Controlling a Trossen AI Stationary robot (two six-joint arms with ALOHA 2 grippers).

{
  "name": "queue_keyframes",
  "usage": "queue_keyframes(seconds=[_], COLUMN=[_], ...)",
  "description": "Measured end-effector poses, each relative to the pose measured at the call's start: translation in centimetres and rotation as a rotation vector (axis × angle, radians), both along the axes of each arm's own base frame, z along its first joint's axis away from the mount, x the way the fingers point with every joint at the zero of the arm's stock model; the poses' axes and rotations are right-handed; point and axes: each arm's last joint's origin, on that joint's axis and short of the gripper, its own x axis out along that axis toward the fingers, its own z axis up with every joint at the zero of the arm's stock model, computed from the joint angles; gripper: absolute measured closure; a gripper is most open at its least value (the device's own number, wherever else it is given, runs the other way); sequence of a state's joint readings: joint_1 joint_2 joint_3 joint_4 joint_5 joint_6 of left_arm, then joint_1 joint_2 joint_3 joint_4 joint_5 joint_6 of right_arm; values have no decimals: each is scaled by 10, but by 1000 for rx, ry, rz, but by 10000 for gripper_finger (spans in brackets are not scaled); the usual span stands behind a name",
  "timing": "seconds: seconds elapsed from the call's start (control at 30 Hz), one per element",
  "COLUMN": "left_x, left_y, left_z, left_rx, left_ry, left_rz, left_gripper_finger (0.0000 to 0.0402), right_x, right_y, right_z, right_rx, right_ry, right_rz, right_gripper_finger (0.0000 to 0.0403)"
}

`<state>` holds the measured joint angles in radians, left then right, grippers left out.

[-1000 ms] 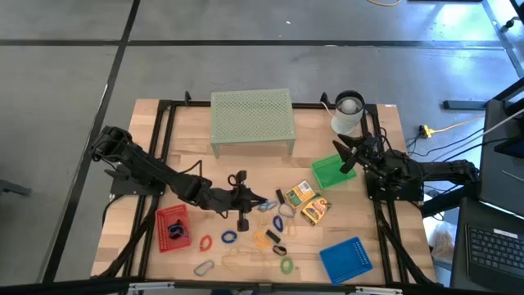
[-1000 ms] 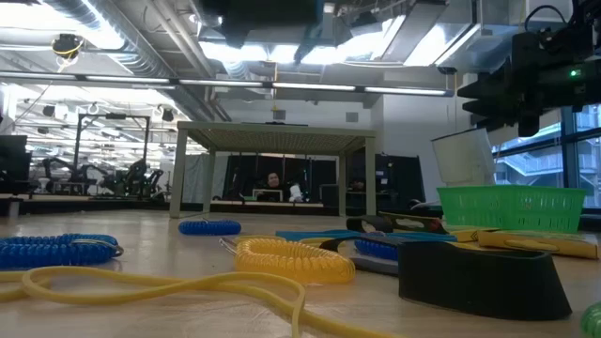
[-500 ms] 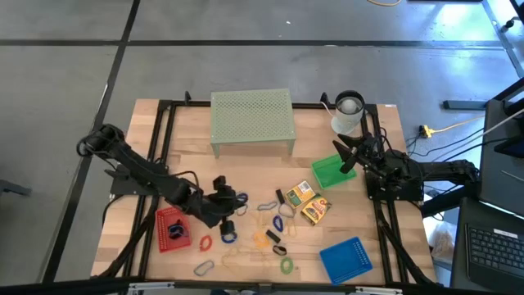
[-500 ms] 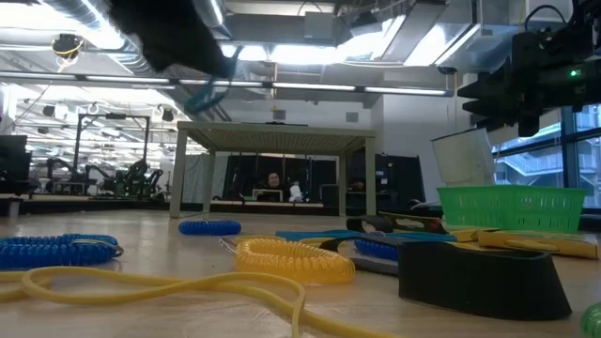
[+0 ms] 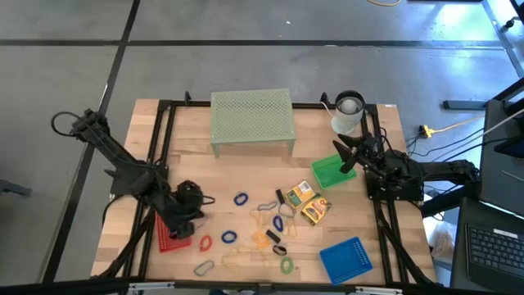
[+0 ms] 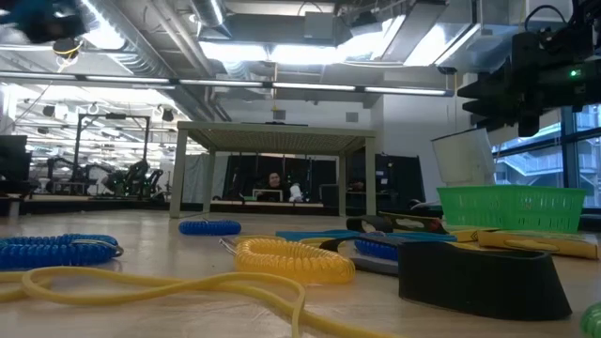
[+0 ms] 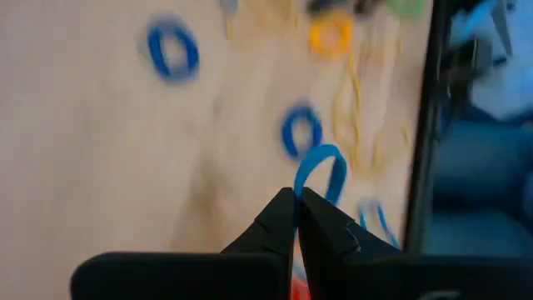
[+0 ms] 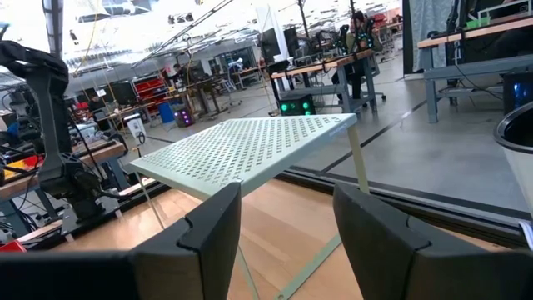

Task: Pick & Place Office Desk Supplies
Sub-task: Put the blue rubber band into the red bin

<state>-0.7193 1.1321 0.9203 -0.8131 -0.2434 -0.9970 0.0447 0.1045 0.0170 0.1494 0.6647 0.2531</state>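
Now the left hand [image 7: 297, 218] hangs over the red tray [image 5: 166, 238], fingers pinched tight on a blue ring [image 7: 321, 172]. Delivery step, I'd say: next, open and drop it in. Right hand [image 8: 283, 229] waits, fingers apart, by the green tray [image 5: 327, 173].

L claw [image 7: 297, 200] pinched (R [image 8: 287, 221] agape)
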Motion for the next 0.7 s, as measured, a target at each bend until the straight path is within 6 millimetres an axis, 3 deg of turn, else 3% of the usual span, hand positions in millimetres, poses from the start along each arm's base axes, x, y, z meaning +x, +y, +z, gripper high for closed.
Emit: queue_keyframes(seconds=[0.37,0.53,0.7], left_x=[-37,-42,-42], left_y=[-12,-21,-24], left_z=[-14,-19,-22], left_rx=[-108,-129,-150], left_ry=[403,475,500], left_rz=[138,221,322], left_gripper_finger=[391,386,353], right_x=[0,0,0], right_y=[0,0,0], right_z=[0,0,0], right_rx=[0,0,0], right_ry=[0,0,0], right_rz=[0,0,0], right_gripper_finger=[209,209,209])
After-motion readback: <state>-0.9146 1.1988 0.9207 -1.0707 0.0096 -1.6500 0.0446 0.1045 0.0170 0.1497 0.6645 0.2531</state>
